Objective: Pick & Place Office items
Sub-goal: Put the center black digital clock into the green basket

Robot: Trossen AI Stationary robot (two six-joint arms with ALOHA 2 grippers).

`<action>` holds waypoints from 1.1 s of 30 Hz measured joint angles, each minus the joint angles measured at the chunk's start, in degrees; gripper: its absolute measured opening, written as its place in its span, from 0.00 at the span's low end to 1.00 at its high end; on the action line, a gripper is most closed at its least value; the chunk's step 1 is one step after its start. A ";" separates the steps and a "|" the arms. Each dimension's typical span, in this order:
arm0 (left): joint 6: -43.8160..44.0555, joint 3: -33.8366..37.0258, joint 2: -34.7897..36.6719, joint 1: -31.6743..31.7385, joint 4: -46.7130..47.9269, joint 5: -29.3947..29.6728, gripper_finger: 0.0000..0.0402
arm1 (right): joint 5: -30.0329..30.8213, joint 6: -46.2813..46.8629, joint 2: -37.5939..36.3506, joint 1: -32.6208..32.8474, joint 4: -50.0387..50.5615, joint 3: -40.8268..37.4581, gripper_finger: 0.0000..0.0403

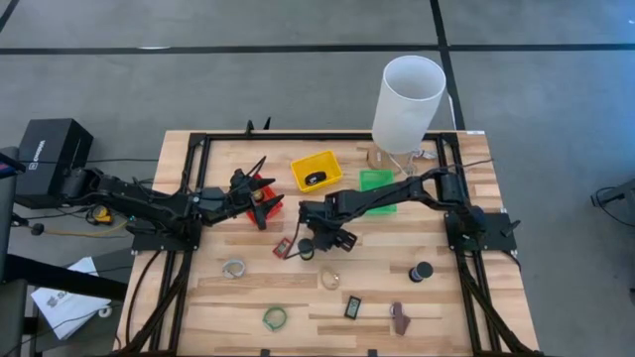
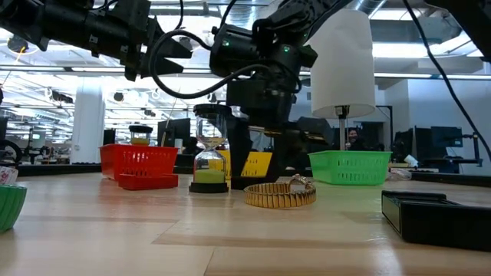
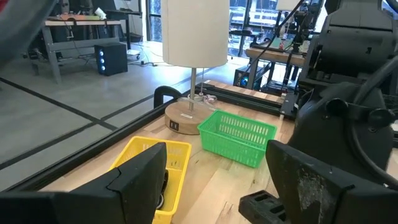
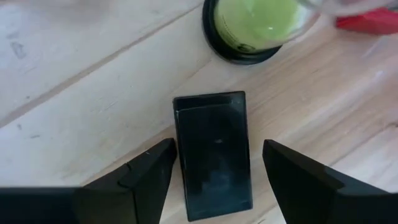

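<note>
Risk: right hand (image 4: 211, 168), fingers spread astride flat black rectangular piece (image 4: 212, 152), may nudge green-filled hourglass (image 4: 258, 28) just beyond; left hand (image 3: 217, 180) spread, idle.

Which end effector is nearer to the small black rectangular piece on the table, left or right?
Right. The right end effector hovers directly over the black rectangular piece, fingers open on either side. The left end effector is farther off, above the red bin.

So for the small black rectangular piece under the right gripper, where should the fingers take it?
Probably across its two long edges, from straight above. In the right wrist view the black rectangular piece lies flat on the table, with the open right gripper straddling it, one finger off each long side. Lying that flat, it offers only its thin side edges to pinch.
</note>
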State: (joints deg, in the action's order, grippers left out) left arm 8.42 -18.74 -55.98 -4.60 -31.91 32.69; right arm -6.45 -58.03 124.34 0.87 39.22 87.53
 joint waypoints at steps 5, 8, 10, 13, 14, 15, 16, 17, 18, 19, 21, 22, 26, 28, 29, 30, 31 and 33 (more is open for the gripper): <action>-0.02 0.00 0.01 0.00 0.00 0.00 0.67 | -0.14 0.82 -0.09 -0.03 1.22 -0.11 0.49; -0.02 0.00 0.02 0.00 -0.02 0.00 0.67 | 0.04 2.80 -0.01 -0.03 1.97 0.46 0.38; -0.01 0.00 0.02 0.00 -0.02 0.00 0.67 | 0.13 4.89 0.06 -0.06 2.37 1.22 0.34; -0.02 0.00 0.02 0.00 -0.02 0.00 0.67 | 0.39 9.03 0.29 -0.45 3.90 2.82 0.34; -0.01 0.00 0.02 0.00 -0.02 0.00 0.67 | 0.42 10.54 0.43 -0.56 5.21 3.62 0.34; 0.01 0.00 0.02 0.00 -0.02 0.00 0.67 | 0.47 11.87 0.51 -0.57 6.93 4.43 0.34; -0.02 0.00 0.01 0.00 -0.02 0.00 0.67 | 0.54 12.98 0.54 -0.57 8.76 5.18 0.36; 0.00 0.00 0.01 0.00 -0.01 0.00 0.67 | 0.54 13.84 0.54 -0.65 10.24 5.87 0.37; -0.01 0.00 0.01 0.00 0.01 0.00 0.67 | 0.56 14.57 0.54 -0.68 11.42 6.44 0.39; 0.00 0.00 0.02 0.00 0.00 0.00 0.67 | 0.61 15.19 0.52 -0.68 12.78 6.93 0.40; 0.01 0.00 0.02 0.00 -0.01 0.00 0.67 | 0.58 16.59 0.52 -0.66 16.53 7.90 0.39; -0.01 0.00 0.02 0.00 0.01 0.00 0.67 | 0.56 17.40 0.52 -0.62 18.26 8.47 0.38; -0.02 0.00 0.02 0.00 0.01 0.00 0.67 | 0.56 20.68 0.43 -0.62 25.17 10.83 0.34; 0.00 0.00 0.02 0.00 0.03 0.00 0.67 | 0.58 21.31 0.42 -0.64 30.08 12.31 0.34; 0.00 0.00 0.01 0.00 0.03 0.00 0.67 | 0.58 21.99 0.37 -0.66 31.96 13.03 0.34; 0.00 0.00 0.02 0.00 0.03 0.00 0.67 | 0.57 22.84 0.32 -0.66 33.60 13.64 0.34; -0.01 0.00 0.02 0.00 0.04 0.00 0.67 | 0.56 23.70 0.32 -0.66 35.14 14.15 0.35; -0.02 0.00 0.02 0.00 0.05 0.00 0.67 | 0.58 24.58 0.32 -0.62 37.51 14.87 0.37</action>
State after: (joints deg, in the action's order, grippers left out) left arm 8.40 -18.74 -55.96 -4.60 -31.86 32.69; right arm -5.87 -33.45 124.66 0.25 76.73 102.40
